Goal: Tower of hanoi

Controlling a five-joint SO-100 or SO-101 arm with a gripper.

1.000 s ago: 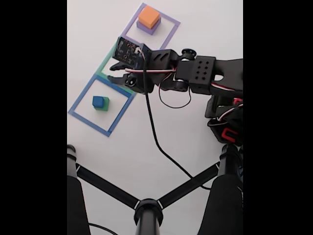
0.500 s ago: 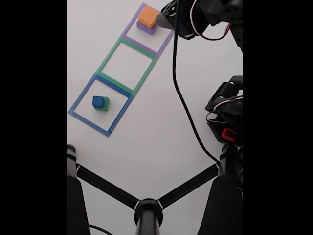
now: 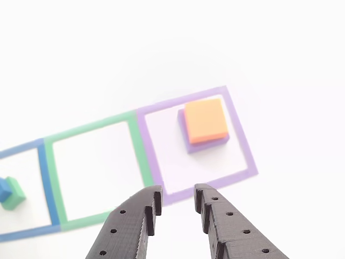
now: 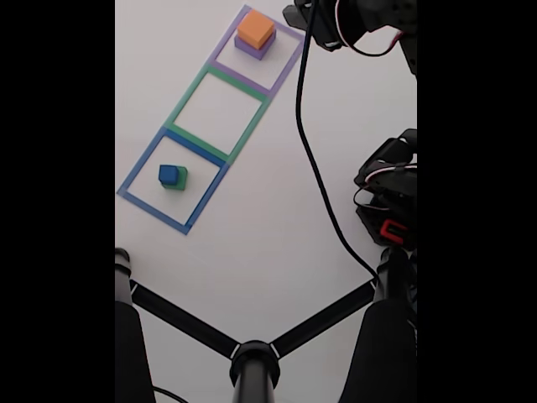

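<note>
Parted and empty, the gripper (image 3: 175,197) hangs above the table (image 3: 280,65) with its two dark fingers (image 3: 141,216) spread a little; in the other view their tips sit over the near edge of the purple square outline (image 3: 245,141). Inside that outline the orange block (image 3: 205,120) rests on the purple block (image 3: 186,139), square to it and set toward the outline's far right corner. The green square outline (image 3: 91,129) next to it holds nothing. At the left edge of that view the blue block (image 3: 4,188) sits on the green block (image 3: 15,195) within the blue square outline (image 3: 46,183). In the fixed view the same two stacks appear, orange block (image 4: 256,29) over purple at the top, blue block (image 4: 170,175) over green lower down, with the arm (image 4: 361,17) at the top right and its black cable (image 4: 315,168) trailing down the table.

Judging by where the gripper points, the step in hand is probably a grasp of the orange block, though that is only my reading. To do it well, the fingers should travel forward until they straddle the orange block alone, lined up with two opposite faces, and descend only as far as its sides, staying above the purple block's top so the base is not dragged. Whether the present gap is wide enough for the block is hard to tell from this angle, so opening wider first seems prudent.
</note>
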